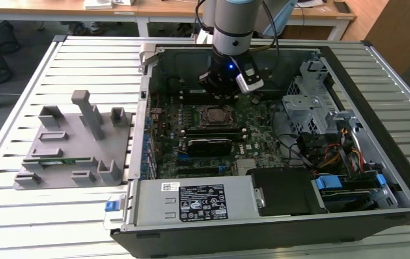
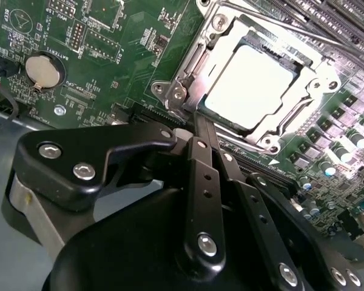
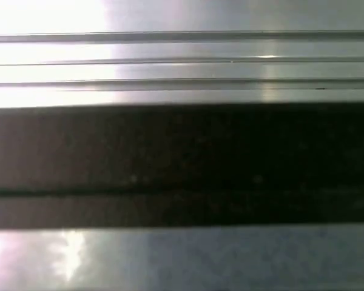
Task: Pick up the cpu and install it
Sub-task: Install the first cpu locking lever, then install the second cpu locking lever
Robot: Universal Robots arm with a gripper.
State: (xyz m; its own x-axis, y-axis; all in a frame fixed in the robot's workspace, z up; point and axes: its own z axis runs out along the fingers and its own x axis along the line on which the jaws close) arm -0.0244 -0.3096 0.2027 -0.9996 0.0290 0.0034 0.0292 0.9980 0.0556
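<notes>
- Hanging over the open computer case [image 1: 277, 135], the end effector [image 1: 224, 96] is seen in the exterior view just at 12 o'clock of the socket frame [image 1: 213, 115].
- In the second wrist view the end effector [image 2: 197, 121] is seen with its black fingers [image 2: 203, 176] brought together to a thin tip, with nothing gripped between them.
- That tip is placed at the socket frame's [image 2: 185, 82] edge, at about 7 o'clock from the cpu [image 2: 252, 85].
- The cpu is seated flat inside the socket frame on the green motherboard [image 2: 109, 66], its shiny pale top left exposed.
- A round coin battery [image 2: 42, 70] is seen on the motherboard, well apart from the socket at 9 o'clock.
- A grey parts holder [image 1: 71, 145] is set on the slatted surface [image 1: 17, 97] at 9 o'clock of the case.
</notes>
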